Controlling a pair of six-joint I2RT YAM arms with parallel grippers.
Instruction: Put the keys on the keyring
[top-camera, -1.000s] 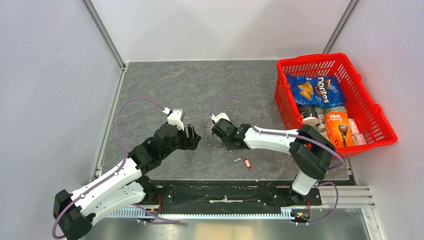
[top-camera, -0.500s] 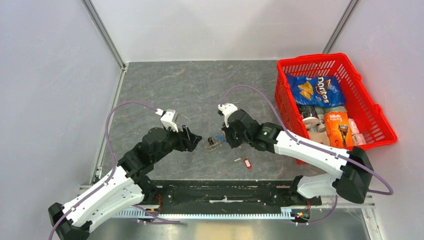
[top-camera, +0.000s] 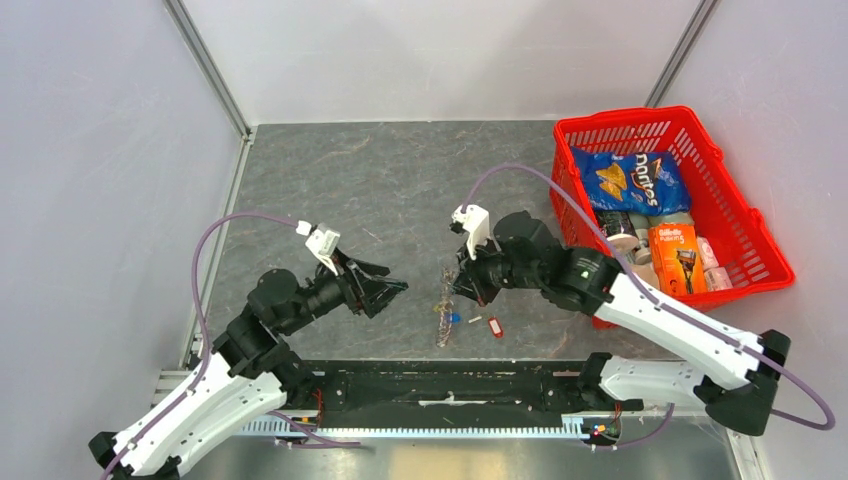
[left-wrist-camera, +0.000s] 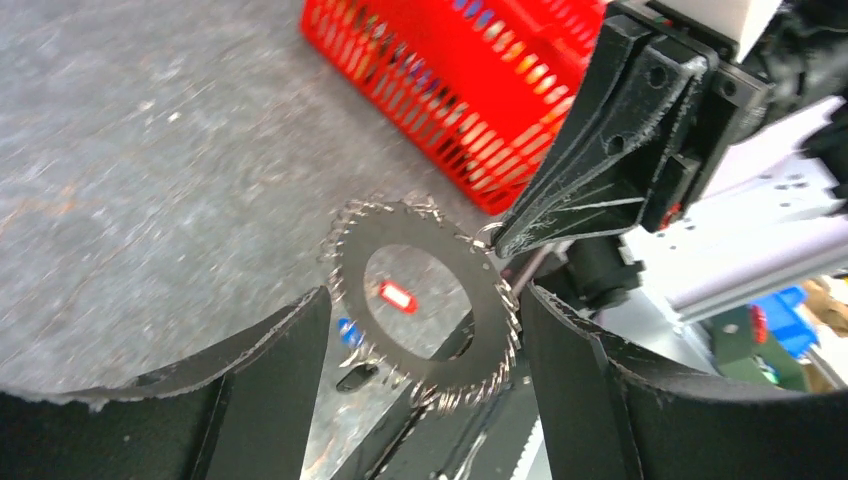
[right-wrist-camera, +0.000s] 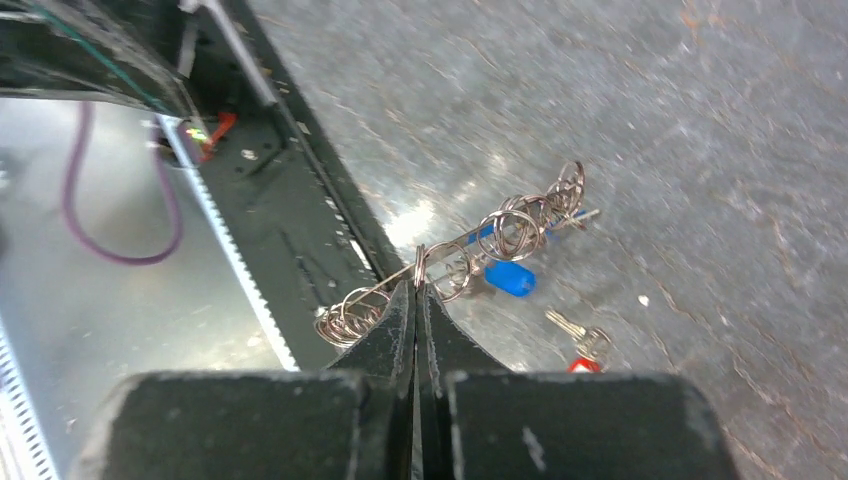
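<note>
Here the keyring (top-camera: 443, 312) hangs in the air well above the bench (top-camera: 350, 180), pinched at one spot on its rim by the right fingers (right-wrist-camera: 415, 292), which are pressed fully together on the thin metal. From above it shows almost edge-on. The left wrist view shows its flat face, with a wide round hole and a rim fringed with small wire loops.

The left fingers (top-camera: 388, 284) are spread wide and hold nothing. They point at the ring from close by without touching it, and in their own camera the ring sits between them.

The ring looks like a stiff, thin plate: light, hard and smooth on its faces, so it should not bend, though it could swivel or slip in a one-point pinch. The flat band between hole and rim is probably the safest place to grip it. The loops at the edge are springy and likely to snag or twist.

A blue tag (right-wrist-camera: 510, 278) sits right against the rim and seems to hang from one of the loops, though I cannot be sure. A red-tagged key (top-camera: 495, 326) lies loose on the bench below the ring, not on it. This key is tiny, flat and light, hard to lift off the surface, so the plastic tag is likely the easier part to pinch. Threading it will probably need the ring held steady from two sides.
</note>
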